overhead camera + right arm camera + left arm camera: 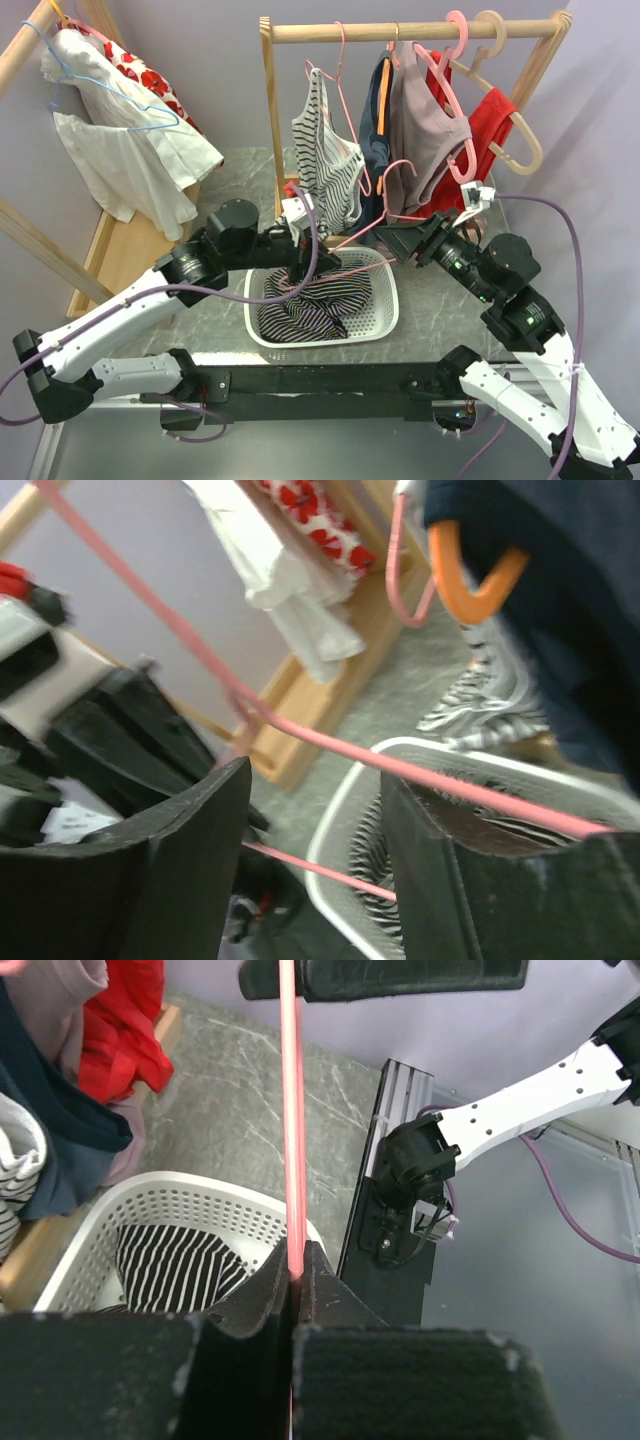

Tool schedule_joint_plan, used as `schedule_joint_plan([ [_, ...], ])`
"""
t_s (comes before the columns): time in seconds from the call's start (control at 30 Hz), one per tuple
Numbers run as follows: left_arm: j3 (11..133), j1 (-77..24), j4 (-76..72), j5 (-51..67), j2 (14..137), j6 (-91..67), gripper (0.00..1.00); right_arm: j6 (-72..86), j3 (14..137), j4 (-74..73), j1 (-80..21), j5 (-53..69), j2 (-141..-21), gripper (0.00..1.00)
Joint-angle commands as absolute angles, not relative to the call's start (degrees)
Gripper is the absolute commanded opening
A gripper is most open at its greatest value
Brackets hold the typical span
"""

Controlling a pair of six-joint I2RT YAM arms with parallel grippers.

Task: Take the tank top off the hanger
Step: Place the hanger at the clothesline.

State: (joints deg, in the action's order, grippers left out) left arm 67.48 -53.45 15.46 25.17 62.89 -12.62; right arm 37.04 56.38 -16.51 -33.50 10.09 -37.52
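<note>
Left hand point(293, 1272): jaws fully closed, clamping the pink wire hanger point(293, 1110) above the basket. Right hand point(315, 780): jaws standing partly apart; a bar of the hanger runs across the gap between them, unclamped. Black-and-white striped tank top point(310, 310): off the hanger, lying crumpled inside the white perforated plastic basket point(392, 300). The basket stands on the grey marbled table point(440, 310), at the middle of its near edge, directly below both hands.

Two grippers point(292, 1280), two racks point(400, 30), one basket point(390, 310).
</note>
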Motion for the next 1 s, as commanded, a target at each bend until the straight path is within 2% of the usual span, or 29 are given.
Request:
schedule_joint_plan([
  [0.0, 71.89, -53.53, 18.45, 23.04, 59.86, -9.59, 0.01, 31.47, 58.62, -19.78, -33.22, 6.68, -35.69, 0.65],
  [0.13, 74.61, -53.53, 24.86, 20.57, 57.75, -8.79, 0.01, 28.49, 59.15, -19.95, -33.22, 0.99, -30.78, 0.66],
  [0.3, 73.13, -53.53, 23.47, 15.39, 49.07, -10.63, 0.01, 26.46, 58.10, -21.45, -33.22, -18.32, -24.71, 0.70],
  [0.43, 71.46, -53.53, 23.73, 3.90, 43.78, -12.30, 0.01, 24.88, 57.13, -20.39, -33.22, -23.46, -21.89, 0.70],
  [0.57, 68.47, -53.53, 21.62, -7.18, 38.59, -12.22, 0.01, 25.22, 57.04, -20.04, -33.22, -23.03, -22.94, 0.70],
  [0.7, 71.19, -53.53, 29.06, -13.08, 41.29, -12.30, 0.01, 26.28, 56.43, -18.64, -33.14, -21.19, -24.43, 0.70],
  [0.97, 71.72, -53.53, 31.56, -26.62, 43.51, -19.68, 0.01, 25.05, 56.42, -16.70, -33.22, -19.95, -26.63, 0.70],
])
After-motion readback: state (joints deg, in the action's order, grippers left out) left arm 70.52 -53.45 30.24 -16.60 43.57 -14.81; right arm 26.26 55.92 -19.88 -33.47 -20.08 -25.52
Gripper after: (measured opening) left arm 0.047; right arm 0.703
